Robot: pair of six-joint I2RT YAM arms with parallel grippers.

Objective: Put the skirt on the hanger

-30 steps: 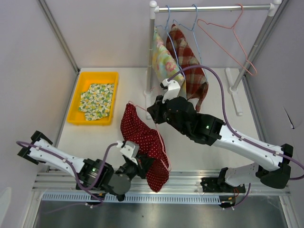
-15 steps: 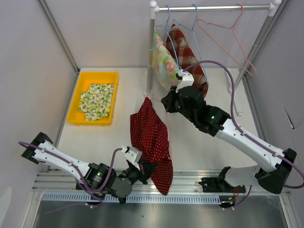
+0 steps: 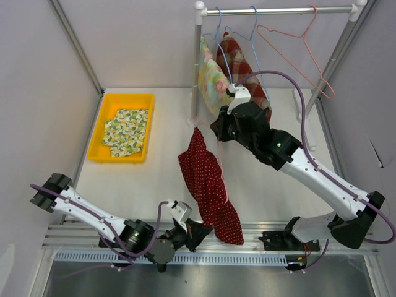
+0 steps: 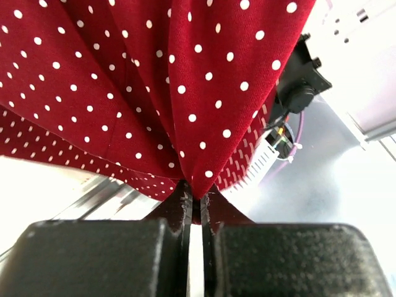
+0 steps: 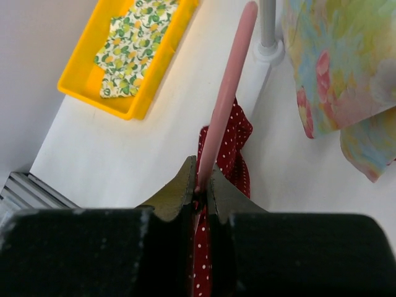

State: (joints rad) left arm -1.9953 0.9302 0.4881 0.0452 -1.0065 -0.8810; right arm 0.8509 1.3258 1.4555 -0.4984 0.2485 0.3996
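Now the left fingers (image 3: 201,230) sit lower and further right than a second ago, near the table's (image 3: 154,179) front rail. The skirt (image 3: 207,182), already long between the arms, keeps about the same length and width. The right fingers (image 3: 215,129) have moved toward the rack (image 3: 278,10) over the same second.

At the low end, the left wrist view shows the left fingers (image 4: 187,201) pressed nearly together on a pinch of hem. The skirt (image 4: 154,74) fans up and away from that pinch in folds. From there it slants up and leftward across the table to its top end, just left of the right fingers. In the right wrist view, the right fingers (image 5: 193,185) are clamped on the pink hanger (image 5: 229,93), whose bar runs straight out from them. The skirt (image 5: 232,139) hangs beneath that bar. From above, a thin pink line of hanger (image 3: 219,167) follows the cloth's right edge.

It is dark red with small white dots, taut along its length and flaring wider at the hem. Just behind the right fingers hang a floral garment (image 3: 211,83) and a plaid garment (image 3: 247,68) on the rack.
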